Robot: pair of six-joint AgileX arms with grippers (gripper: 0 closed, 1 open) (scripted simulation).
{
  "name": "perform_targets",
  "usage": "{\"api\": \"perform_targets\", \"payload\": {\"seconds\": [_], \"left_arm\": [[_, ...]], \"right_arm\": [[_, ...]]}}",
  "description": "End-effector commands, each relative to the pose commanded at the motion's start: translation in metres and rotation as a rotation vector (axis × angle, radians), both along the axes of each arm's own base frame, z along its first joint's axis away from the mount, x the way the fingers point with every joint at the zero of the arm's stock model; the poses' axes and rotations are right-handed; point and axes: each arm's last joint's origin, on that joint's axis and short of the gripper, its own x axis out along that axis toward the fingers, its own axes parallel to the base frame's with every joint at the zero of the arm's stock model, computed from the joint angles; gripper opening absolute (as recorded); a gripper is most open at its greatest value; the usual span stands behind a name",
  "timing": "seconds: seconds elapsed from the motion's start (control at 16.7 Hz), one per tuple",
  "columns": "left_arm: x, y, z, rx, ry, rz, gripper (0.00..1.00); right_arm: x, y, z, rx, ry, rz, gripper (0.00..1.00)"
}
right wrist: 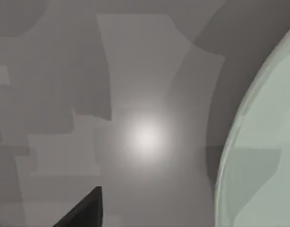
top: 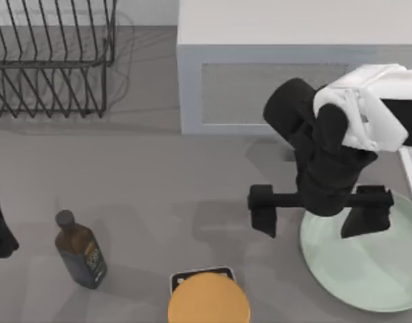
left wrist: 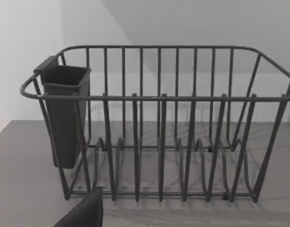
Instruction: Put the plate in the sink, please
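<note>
One smooth, round mint-green plate (top: 367, 269) lies at the matte grey counter's (top: 192, 195) right edge; right claw (top: 318, 215) spread wide over its rim.

The top view looks down at a slant on the counter (top: 165, 182). The left wrist view faces the dish rack (left wrist: 159, 127), which both share. The right wrist view looks close at the plate (right wrist: 263, 156) edge.

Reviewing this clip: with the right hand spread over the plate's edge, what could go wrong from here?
The right hand is open, one finger over the plate, the other over bare table, so closing may miss the shallow rim or push the plate sideways. The plate is wide and flat; gripped at one edge, it could tilt or slip. The microwave stands close behind, so a lift could clip it.
</note>
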Motion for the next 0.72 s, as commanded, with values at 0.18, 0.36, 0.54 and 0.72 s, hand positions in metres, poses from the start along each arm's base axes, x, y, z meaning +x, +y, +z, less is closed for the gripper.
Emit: {"api": "perform_targets", "payload": {"seconds": [0.18,0.36,0.54,0.72], "left_arm": [[0.0,0.0,0.0,0.0,0.0,0.0,1.0],[0.0,0.0,0.0,0.0,0.0,0.0,1.0],[0.0,0.0,0.0,0.0,0.0,0.0,1.0],[0.0,0.0,0.0,0.0,0.0,0.0,1.0]], "right_arm": [[0.0,0.0,-0.036,0.008,-0.011,0.002,1.0],[-0.004,-0.001,-0.056,-0.002,0.003,0.002,1.0],[-0.004,-0.001,-0.056,-0.002,0.003,0.002,1.0],[-0.004,-0.001,-0.056,-0.002,0.003,0.002,0.85]]}}
